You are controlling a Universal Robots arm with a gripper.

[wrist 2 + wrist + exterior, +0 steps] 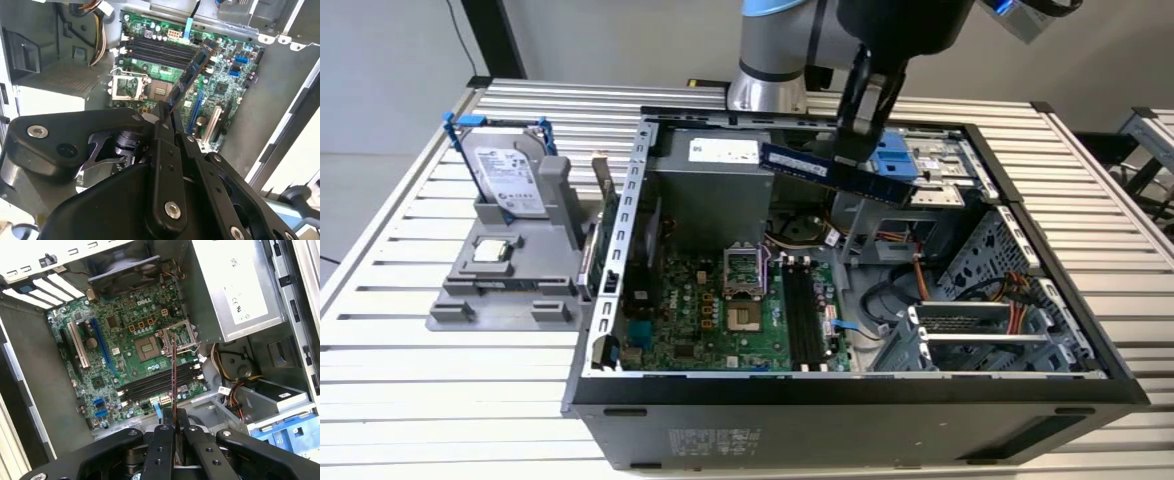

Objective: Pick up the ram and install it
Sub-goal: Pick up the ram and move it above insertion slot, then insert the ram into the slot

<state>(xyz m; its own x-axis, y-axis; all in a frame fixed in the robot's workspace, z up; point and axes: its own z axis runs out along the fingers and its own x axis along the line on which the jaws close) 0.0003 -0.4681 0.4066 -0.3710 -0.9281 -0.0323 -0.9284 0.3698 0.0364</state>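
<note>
Exterior view: tool pinching one ram over one open case; one hard drive nearby.

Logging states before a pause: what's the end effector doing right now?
End effector: closed on the ram, holding it above the open computer case.

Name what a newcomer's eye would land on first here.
The gripper holds the ram in the air above the open case, whose green motherboard lies exposed. At the exterior view's left, a hard drive stands upright in a grey stand.
</note>
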